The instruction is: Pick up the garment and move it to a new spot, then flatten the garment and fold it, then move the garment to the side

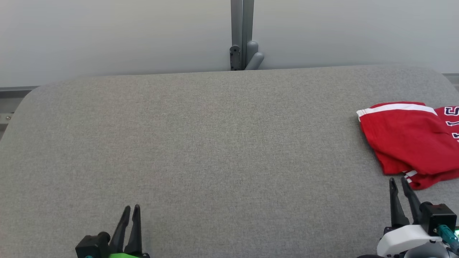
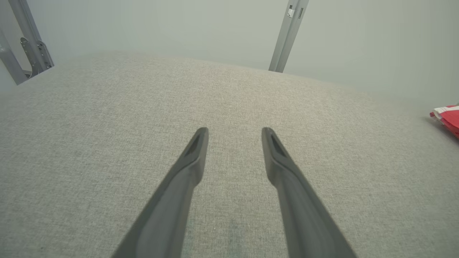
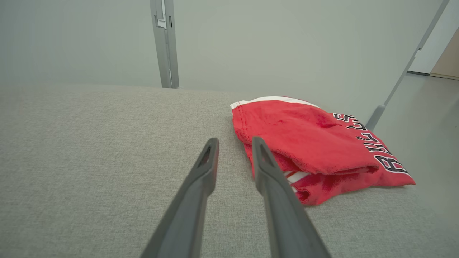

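Open grey tabletop (image 1: 215,143), red garment (image 1: 408,139) far right

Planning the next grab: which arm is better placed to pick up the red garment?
Right. The right gripper sits just beside the red garment at the right end of the grey table, jaws apart and empty. The left gripper is far off to the left.

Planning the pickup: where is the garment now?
In the head view the garment lies at the table's right edge, just beyond the right pincer.
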`<state>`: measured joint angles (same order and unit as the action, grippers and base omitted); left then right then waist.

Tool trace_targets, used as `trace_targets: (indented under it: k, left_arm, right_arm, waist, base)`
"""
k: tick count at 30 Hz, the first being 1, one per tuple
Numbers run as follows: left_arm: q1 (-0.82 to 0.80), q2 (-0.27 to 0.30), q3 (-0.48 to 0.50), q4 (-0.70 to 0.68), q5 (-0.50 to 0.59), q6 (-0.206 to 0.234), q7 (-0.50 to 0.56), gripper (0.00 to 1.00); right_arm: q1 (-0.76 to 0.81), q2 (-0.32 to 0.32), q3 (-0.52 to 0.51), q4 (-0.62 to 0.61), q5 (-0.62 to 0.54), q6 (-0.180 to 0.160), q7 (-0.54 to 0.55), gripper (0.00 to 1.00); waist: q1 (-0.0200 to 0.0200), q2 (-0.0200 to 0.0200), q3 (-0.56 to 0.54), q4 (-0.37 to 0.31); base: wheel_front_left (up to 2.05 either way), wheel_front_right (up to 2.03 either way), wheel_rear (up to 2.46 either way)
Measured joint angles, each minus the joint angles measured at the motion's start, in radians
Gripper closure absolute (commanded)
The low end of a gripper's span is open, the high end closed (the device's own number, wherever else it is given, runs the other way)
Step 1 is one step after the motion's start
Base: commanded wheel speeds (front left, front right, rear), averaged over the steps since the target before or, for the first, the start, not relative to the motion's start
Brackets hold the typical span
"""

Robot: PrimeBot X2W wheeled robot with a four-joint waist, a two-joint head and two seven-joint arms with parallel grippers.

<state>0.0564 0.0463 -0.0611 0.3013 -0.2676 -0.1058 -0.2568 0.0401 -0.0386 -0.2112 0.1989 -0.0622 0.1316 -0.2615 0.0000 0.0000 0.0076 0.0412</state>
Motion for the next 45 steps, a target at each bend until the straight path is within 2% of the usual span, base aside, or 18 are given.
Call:
trace_targets:
  k: [4,24,45]
  left_arm:
    - [0.011,-0.001,-0.002,0.029,-0.011,0.0,0.008,1.0]
    - [-0.015,-0.001,0.036,0.012,-0.351,-0.001,0.097,1.0]
    - [-0.056,-0.001,0.072,-0.007,-0.63,-0.009,0.168,1.0]
  right_arm:
    - [0.002,0.01,-0.002,0.037,0.012,0.0,0.012,1.0]
    - [-0.023,0.008,0.021,0.045,0.434,0.0,0.103,1.0]
    - [-0.057,0.002,0.039,0.045,0.786,0.0,0.185,1.0]
  waist:
    - [0.0,0.0,0.0,-0.001]
    - [0.0,0.0,-0.001,-0.007]
    - [0.0,0.0,-0.002,-0.014]
  base:
    - [0.0,0.0,0.0]
    - [0.0,0.0,0.0]
    - [0.0,0.0,0.0]
